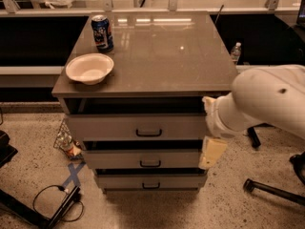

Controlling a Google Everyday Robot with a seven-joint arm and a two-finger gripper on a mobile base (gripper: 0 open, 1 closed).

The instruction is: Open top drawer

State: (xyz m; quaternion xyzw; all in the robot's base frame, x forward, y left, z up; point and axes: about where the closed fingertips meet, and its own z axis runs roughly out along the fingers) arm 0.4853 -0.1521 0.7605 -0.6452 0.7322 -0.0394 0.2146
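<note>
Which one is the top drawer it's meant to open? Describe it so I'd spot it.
Find the grey cabinet carrying a white bowl and a soda can. The top drawer sits directly under its top surface, with the gripper by its right end. Its front is taller and wider than the two drawers below.

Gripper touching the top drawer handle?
Apart. The camera view shows the gripper at the right edge of the cabinet, with bare top drawer front between it and the handle.
</note>
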